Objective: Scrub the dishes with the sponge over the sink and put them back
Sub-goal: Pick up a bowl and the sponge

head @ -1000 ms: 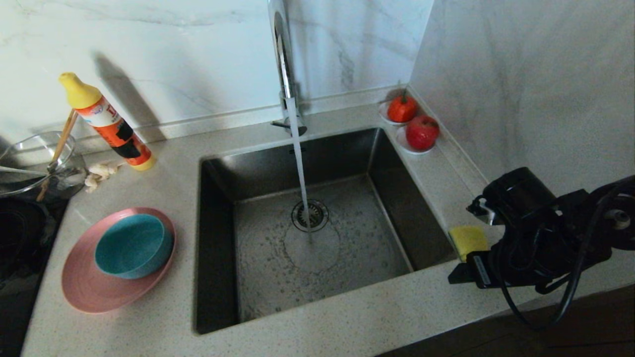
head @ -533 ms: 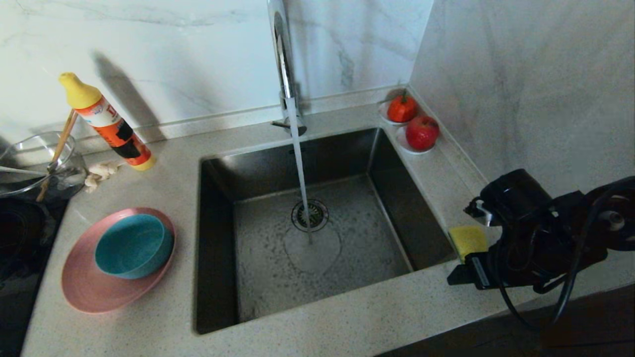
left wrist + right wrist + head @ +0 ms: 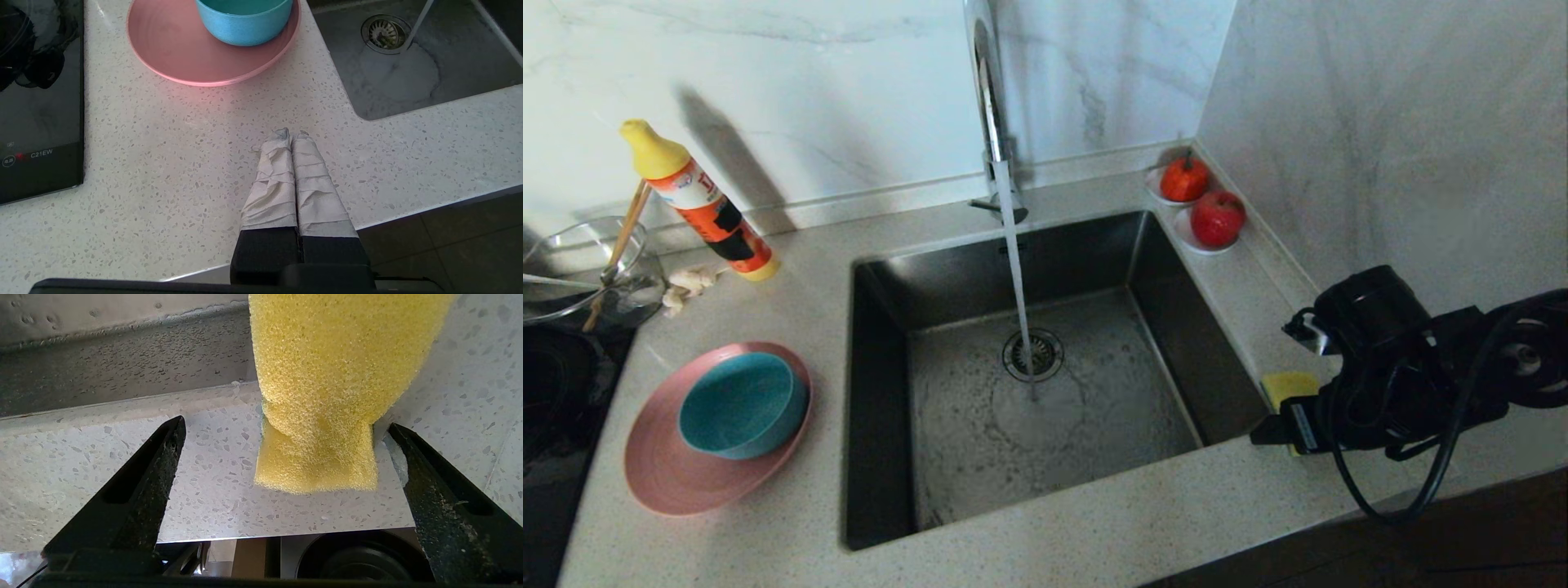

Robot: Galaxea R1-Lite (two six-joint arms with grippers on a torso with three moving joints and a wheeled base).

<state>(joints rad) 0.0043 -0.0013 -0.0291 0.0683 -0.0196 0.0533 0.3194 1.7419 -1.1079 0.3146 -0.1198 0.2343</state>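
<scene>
Across the speckled countertop point(image 3: 1094, 531) sits the square dark steel sink point(image 3: 1045, 384), water running from the tall chrome tap point(image 3: 990, 106) onto its floor just beside the round drain strainer point(image 3: 1033, 354). Left of the basin, the pink plate point(image 3: 670, 465) lies flat on the counter with the teal bowl point(image 3: 739, 404) standing upright in it. Farther back on the left, a clear glass bowl point(image 3: 572, 261) holds the brown chopsticks point(image 3: 625, 233), leaning against its rim, next to an orange bottle with a yellow cap point(image 3: 698, 200). At the sink's far right corner, two red fruits point(image 3: 1217, 216) rest on small white saucers. On the right, the right gripper point(image 3: 286, 457) hangs low over the counter edge, its black fingers point(image 3: 151, 469) spread wide on either side of the yellow sponge point(image 3: 327, 396), which lies on the counter beside the sink's right rim; one finger is just beside the sponge, neither gripping it. Near the counter's front edge, the left gripper point(image 3: 292, 136) hovers with its taped fingers pressed together, holding nothing.
</scene>
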